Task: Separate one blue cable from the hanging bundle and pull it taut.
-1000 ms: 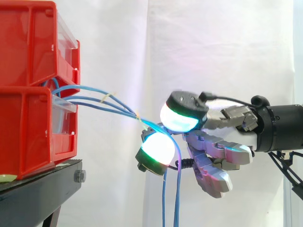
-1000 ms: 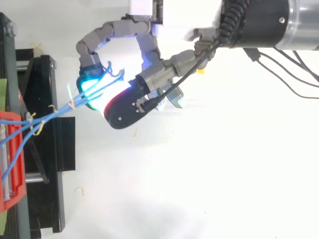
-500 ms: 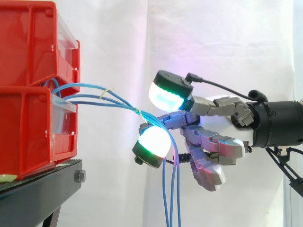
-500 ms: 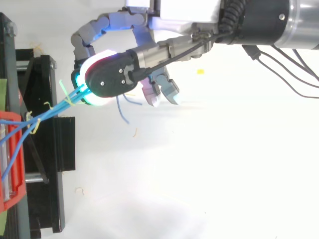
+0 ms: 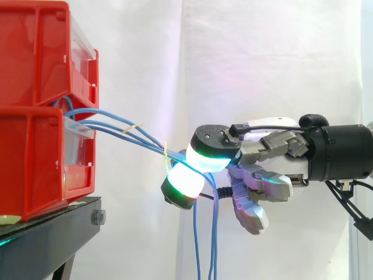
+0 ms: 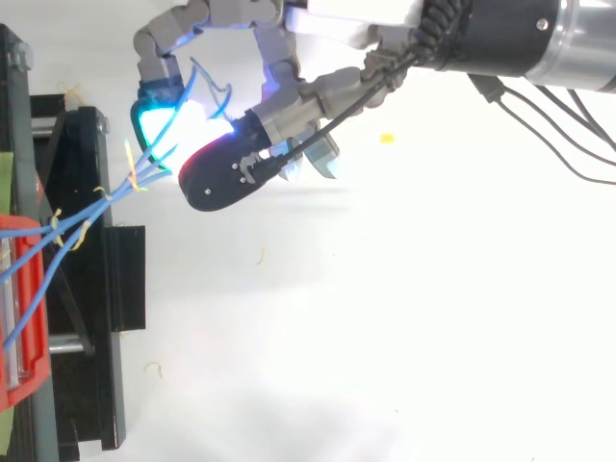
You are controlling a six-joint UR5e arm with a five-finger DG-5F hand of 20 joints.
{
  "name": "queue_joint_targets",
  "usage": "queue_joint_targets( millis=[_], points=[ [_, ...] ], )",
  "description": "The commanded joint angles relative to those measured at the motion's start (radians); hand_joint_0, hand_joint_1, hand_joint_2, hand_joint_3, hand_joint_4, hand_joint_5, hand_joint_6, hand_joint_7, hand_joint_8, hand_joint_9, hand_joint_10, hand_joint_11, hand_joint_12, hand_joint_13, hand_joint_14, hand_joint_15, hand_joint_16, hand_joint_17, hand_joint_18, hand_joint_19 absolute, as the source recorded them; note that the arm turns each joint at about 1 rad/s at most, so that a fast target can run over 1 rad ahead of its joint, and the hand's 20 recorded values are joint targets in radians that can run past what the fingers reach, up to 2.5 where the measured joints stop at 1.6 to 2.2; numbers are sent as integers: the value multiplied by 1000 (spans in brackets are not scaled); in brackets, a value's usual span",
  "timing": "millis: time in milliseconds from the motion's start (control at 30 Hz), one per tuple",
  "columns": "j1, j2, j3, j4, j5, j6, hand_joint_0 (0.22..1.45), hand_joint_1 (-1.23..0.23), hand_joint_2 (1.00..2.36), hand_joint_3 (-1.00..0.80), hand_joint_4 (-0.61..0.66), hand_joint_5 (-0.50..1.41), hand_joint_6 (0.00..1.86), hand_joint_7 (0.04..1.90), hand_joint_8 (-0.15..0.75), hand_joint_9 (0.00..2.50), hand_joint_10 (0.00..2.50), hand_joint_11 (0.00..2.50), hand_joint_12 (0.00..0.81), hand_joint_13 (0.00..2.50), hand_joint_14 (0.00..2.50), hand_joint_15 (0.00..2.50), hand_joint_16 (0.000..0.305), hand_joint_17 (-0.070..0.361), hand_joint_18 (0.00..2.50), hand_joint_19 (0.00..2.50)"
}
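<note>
The hand (image 5: 268,182) pinches the blue cables (image 5: 111,123) between two glowing pads (image 5: 211,157), holding them nearly straight from the red bins' (image 5: 35,146) front edge (loose ends hang below)

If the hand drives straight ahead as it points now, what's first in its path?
Probably the lower red bin, along the blue cables pinched in the hand; top view suggests some sideways offset, so not certain.

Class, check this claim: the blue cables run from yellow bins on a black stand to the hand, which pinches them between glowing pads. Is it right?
No: the side view shows the bins are red, not yellow. The rest stands: the blue cables run from them, on the black stand, to the hand, which pinches them between glowing pads.
</note>
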Motion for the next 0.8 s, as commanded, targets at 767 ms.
queue_joint_targets(
  millis=[767],
  points=[
    [1, 1, 1, -4, 3, -27, 374, -421, 1000, -500, 105, 149, 504, 1281, 111, 2054, 12, 212, 271, 1733, 11, 274, 87, 195, 2025, 271]
  ],
)
